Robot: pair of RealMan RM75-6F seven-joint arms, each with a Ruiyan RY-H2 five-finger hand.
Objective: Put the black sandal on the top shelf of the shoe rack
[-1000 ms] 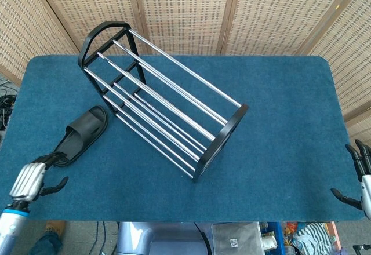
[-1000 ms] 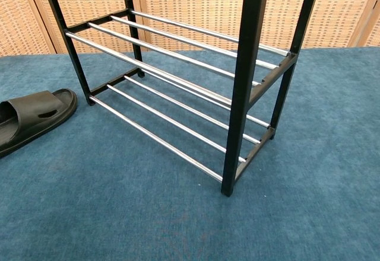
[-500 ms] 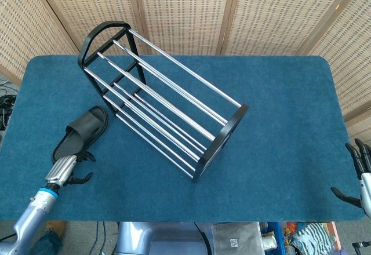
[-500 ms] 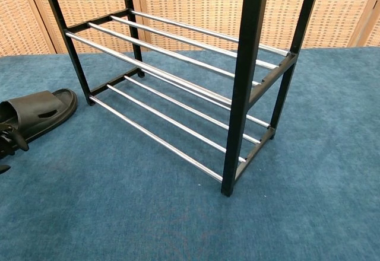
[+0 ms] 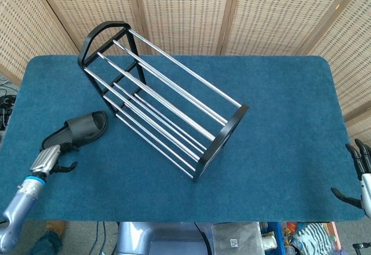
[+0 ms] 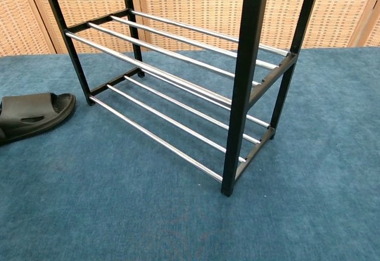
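While our head camera looks down on the blue carpeted table, we see the shoe rack standing at the middle-left, set at an angle, its black end frames joined by chrome rails. Just beside the rack's lower left, the black sandal lies on the carpet, toe end toward the rack and heel toward the table's near-left edge. Our left hand sits at the sandal's heel, its dark fingers touching or closing on the heel; from this height we cannot tell whether they actually clasp it. At the far right edge, off the table's near corner, our right hand hangs with fingers spread apart and nothing in them, well apart from both rack and sandal. Woven wicker screens stand behind the table.

From our chest camera, the shoe rack fills the frame, with its lower and middle chrome rails bare and a black upright in the foreground. The black sandal rests flat on the carpet at the left edge, near the rack's back foot, its heel cut off by the frame. Neither hand shows in this view.
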